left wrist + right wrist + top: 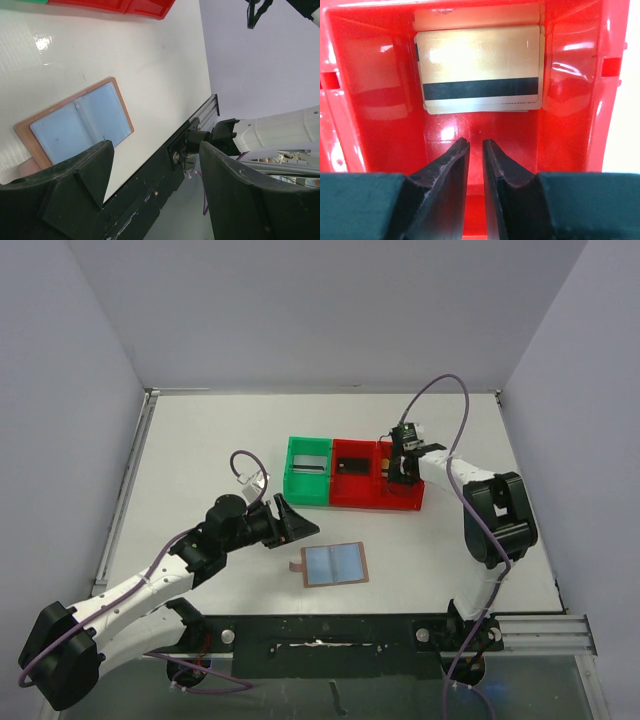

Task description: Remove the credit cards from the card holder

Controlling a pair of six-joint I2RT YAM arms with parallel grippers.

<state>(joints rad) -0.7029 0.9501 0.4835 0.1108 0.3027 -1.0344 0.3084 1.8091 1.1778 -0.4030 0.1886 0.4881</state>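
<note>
Left end effector (155, 150) apart | right end effector (475, 143) barely apart | card holder (335, 564) open flat, blue lining, tan rim

The top external camera looked down from high behind the near edge over the whole table (200, 440). The left wrist camera faced the card holder (80, 125) obliquely, nearby; the top view shared it. The right wrist camera looked closely into a red bin (370, 100).

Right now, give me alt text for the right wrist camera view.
A gold card with a black stripe lies in a red bin atop a paler card. The right gripper hangs before it, fingers a narrow gap apart, holding nothing.
</note>
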